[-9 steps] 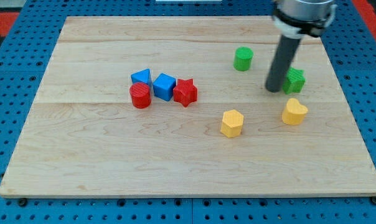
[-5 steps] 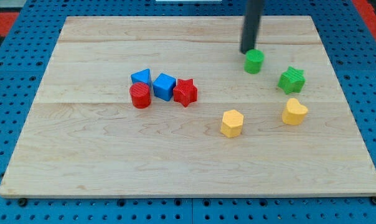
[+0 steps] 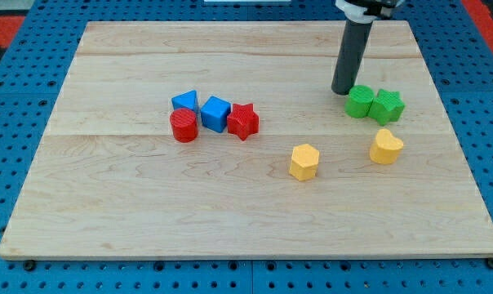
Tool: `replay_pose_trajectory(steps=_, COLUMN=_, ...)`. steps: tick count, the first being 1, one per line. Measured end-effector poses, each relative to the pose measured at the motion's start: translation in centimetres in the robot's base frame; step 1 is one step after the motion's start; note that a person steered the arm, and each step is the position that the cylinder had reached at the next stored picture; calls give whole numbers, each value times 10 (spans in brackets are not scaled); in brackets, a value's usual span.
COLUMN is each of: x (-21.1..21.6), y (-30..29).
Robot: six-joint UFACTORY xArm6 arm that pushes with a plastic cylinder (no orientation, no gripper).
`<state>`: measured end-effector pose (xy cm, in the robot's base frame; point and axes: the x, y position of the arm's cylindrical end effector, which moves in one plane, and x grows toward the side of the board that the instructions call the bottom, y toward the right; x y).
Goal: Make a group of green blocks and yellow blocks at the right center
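Note:
My tip (image 3: 341,90) is at the upper left edge of the green cylinder (image 3: 360,102), touching or nearly touching it. The green cylinder rests against the green star block (image 3: 387,106) at the view's right. The yellow heart block (image 3: 385,146) lies just below the green star, apart from it. The yellow hexagon block (image 3: 304,161) sits further left and lower, on its own.
A cluster sits left of centre: blue triangle (image 3: 184,101), blue cube (image 3: 215,113), red cylinder (image 3: 184,126) and red star (image 3: 243,121). The wooden board (image 3: 132,204) lies on a blue pegboard; its right edge is near the green star.
My tip went from beside the green star up to the green cylinder, then pushed the cylinder down and right until it met the green star. Other blocks have not moved.

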<state>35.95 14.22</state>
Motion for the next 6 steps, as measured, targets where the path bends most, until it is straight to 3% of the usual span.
replay_pose_trajectory(steps=1, x=13, y=-21)
replay_pose_trajectory(steps=2, x=76, y=21)
replay_pose_trajectory(steps=3, x=106, y=43)
replay_pose_trajectory(steps=5, x=124, y=19)
replay_pose_trajectory(steps=6, x=164, y=20)
